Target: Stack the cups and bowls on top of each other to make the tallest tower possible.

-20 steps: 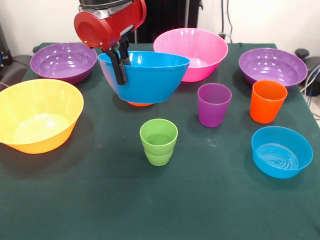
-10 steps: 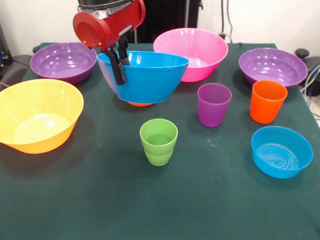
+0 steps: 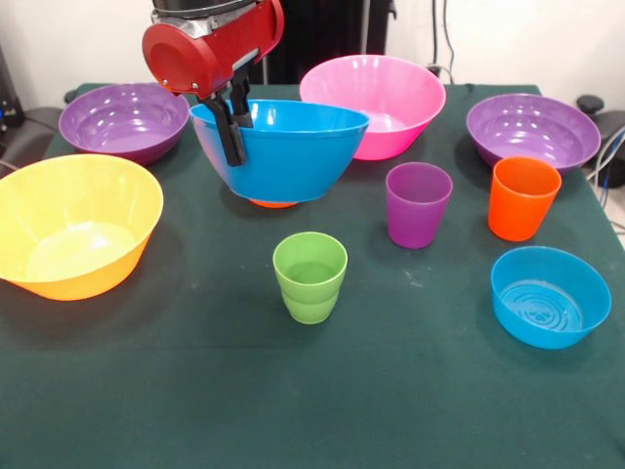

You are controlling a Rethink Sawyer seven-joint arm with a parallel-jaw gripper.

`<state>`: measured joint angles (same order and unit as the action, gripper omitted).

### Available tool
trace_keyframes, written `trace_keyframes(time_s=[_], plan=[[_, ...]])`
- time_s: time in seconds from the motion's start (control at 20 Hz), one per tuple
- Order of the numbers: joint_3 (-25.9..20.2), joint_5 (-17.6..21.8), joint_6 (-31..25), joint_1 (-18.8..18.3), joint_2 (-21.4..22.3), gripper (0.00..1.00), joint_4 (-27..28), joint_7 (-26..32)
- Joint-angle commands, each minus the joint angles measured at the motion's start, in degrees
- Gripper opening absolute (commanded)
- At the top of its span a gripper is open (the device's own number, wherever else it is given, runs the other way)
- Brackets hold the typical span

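My gripper (image 3: 234,122) is shut on the left rim of the medium blue bowl (image 3: 293,151), one finger inside and one outside, holding it up off the table. Only a sliver of the small orange bowl (image 3: 271,203) shows under it. In front stands the green cup (image 3: 310,277), upright and alone. To its right are the purple cup (image 3: 418,204) and the orange cup (image 3: 522,198), also upright. Nothing is stacked into a tower.
A large yellow-orange bowl (image 3: 73,225) sits at the left and a pink bowl (image 3: 376,93) at the back. Purple bowls stand at the back left (image 3: 123,119) and back right (image 3: 532,130). A small shallow blue bowl (image 3: 550,296) lies at the right on the green cloth (image 3: 195,391).
The gripper and the blue bowl shifted very slightly up and left a second ago, then stayed still.
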<state>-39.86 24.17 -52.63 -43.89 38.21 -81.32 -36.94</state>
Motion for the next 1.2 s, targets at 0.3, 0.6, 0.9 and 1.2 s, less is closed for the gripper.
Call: trace_keyframes(time_s=[0.3, 0.6, 0.9, 1.2], plan=[[2.5, 2.6, -1.3, 1.7, -0.8, 0.00, 0.3, -1.8], [2.5, 2.5, -1.2, 1.8, -0.9, 0.00, 0.3, -2.0], [2.7, 2.5, -1.2, 2.5, -1.2, 0.00, 0.8, -3.0], [3.0, 2.6, -1.0, 2.8, -1.4, 0.00, 1.3, -3.5]])
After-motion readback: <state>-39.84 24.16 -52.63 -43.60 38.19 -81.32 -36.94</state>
